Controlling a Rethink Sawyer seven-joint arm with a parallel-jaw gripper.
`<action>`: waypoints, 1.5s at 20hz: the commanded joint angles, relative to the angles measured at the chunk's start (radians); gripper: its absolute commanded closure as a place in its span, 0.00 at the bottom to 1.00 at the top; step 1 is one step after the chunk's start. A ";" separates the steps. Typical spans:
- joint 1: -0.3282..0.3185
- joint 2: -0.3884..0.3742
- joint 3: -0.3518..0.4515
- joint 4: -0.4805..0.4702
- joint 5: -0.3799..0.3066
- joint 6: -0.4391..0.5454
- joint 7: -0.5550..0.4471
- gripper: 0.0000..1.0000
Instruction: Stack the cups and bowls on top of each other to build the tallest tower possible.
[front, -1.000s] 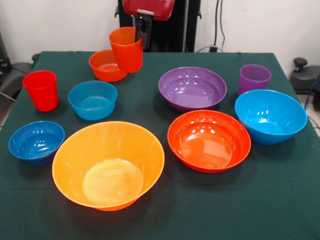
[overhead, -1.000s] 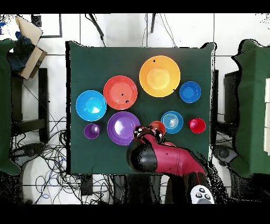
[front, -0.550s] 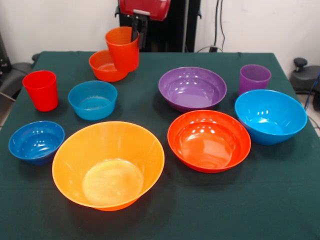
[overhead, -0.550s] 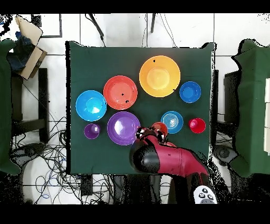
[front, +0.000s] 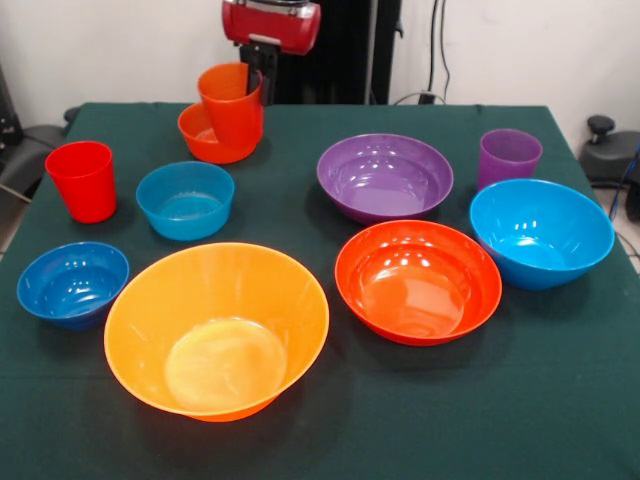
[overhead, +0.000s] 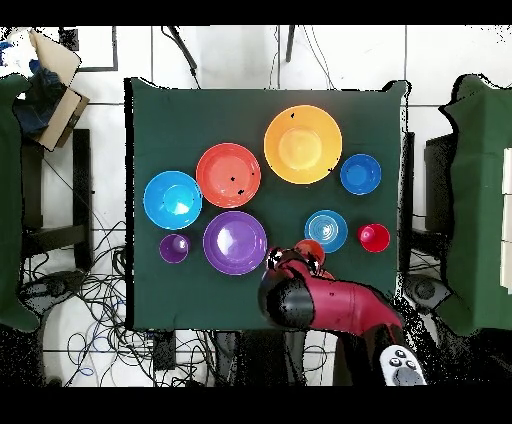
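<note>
From above, the arm (overhead: 335, 305) covers most of the orange-red cup (overhead: 309, 249) and nearly all of the small orange bowl. In front, that cup (front: 231, 104) hides part of the orange bowl (front: 205, 135) and the claw's (front: 258, 82) tips

Bright, even light from above leaves soft shadows on the green table (front: 560, 400) and glare spots in the glossy bowls (front: 418, 280).

The front view looks across the green table (front: 560, 400) from a raised, fairly close spot, with the large yellow-orange bowl (front: 216, 330) at lower centre. The overhead view looks straight down from much higher, the same table (overhead: 160, 130) mid-frame amid floor and cables. Both views share the tabletop and the yellow-orange bowl (overhead: 303, 144).
</note>
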 joint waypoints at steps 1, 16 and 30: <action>-0.050 0.080 0.098 -0.069 -0.090 -0.001 -0.011 1.00; -0.083 0.060 0.147 -0.093 -0.110 0.053 -0.038 1.00; -0.166 0.096 0.255 -0.137 -0.081 0.177 -0.094 1.00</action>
